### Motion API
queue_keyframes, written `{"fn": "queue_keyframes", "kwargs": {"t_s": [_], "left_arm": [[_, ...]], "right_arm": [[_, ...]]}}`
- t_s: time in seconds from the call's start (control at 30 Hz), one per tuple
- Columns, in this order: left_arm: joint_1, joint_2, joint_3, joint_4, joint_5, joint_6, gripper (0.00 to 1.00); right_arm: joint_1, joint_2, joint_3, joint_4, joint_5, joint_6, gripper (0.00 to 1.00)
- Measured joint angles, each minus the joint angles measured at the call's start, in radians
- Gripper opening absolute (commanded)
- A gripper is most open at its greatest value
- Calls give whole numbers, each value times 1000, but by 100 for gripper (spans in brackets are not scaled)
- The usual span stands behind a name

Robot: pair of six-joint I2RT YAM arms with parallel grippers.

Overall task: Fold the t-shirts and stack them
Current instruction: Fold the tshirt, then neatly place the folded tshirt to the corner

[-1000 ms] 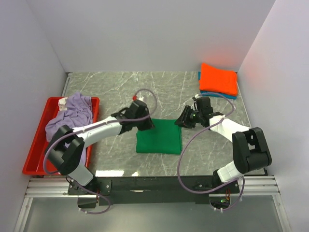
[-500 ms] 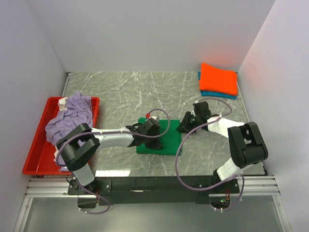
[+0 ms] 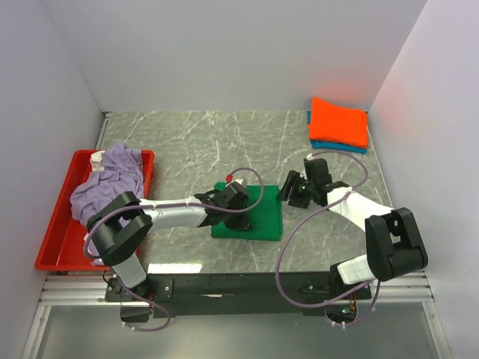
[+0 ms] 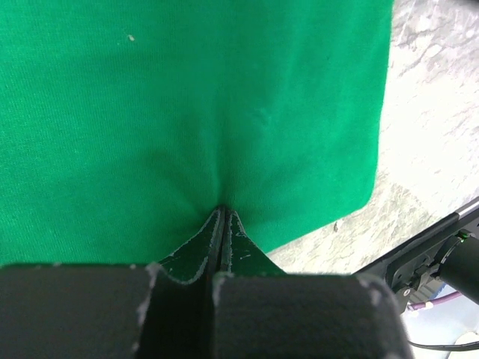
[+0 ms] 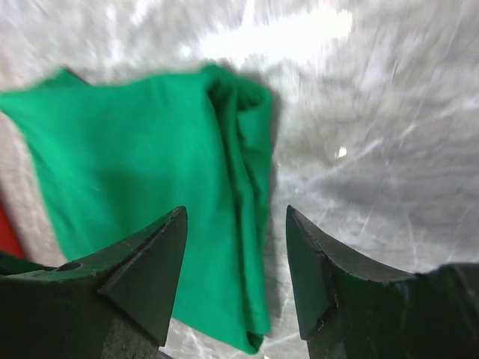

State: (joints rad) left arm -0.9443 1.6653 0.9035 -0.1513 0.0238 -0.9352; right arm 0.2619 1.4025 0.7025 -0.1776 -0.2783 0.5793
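Since the earlier frames the right tool (image 5: 236, 218) has spread its jaws wide. It grips nothing and hovers just past the 3 o'clock edge of the green t-shirt (image 3: 263, 218), with the bunched fold below the gap between its 2 fingers. Its arm bends in from 5 o'clock. The left arm lies stretched low across the bench (image 3: 187, 142) from 7 o'clock. The left tool (image 4: 222, 215) is fully closed, tips pressed on the green cloth, which puckers there; whether any is nipped I cannot tell. The folded tee sits mid-bench. At 1 o'clock the orange t-shirt (image 3: 338, 122) rests on the blue t-shirt (image 3: 337, 147). At 9 o'clock the lavender t-shirt (image 3: 112, 176) is heaped in the red tray (image 3: 52, 258).
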Motion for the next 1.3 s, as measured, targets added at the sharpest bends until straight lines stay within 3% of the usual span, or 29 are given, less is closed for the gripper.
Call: {"fn": "queue_keyframes", "kwargs": {"t_s": [0.37, 0.57, 0.77, 0.8, 0.83, 1.03, 1.3], "left_arm": [[4, -35, 94, -89, -5, 37, 1], [29, -92, 101, -119, -5, 53, 1], [71, -173, 101, -154, -6, 66, 1], [77, -189, 101, -162, -11, 71, 1], [83, -208, 101, -173, -18, 77, 1], [113, -348, 101, -236, -45, 111, 1], [164, -505, 101, -322, -55, 167, 1]], "right_arm": [[119, 36, -35, 2, 107, 30, 63], [162, 86, -27, 71, 131, 57, 56], [230, 145, 14, 82, 164, 80, 22], [235, 147, 14, 80, 167, 86, 5], [238, 147, 17, 75, 176, 83, 0], [247, 163, 139, -84, 295, 73, 0], [239, 379, 531, -275, 544, -38, 0]]}}
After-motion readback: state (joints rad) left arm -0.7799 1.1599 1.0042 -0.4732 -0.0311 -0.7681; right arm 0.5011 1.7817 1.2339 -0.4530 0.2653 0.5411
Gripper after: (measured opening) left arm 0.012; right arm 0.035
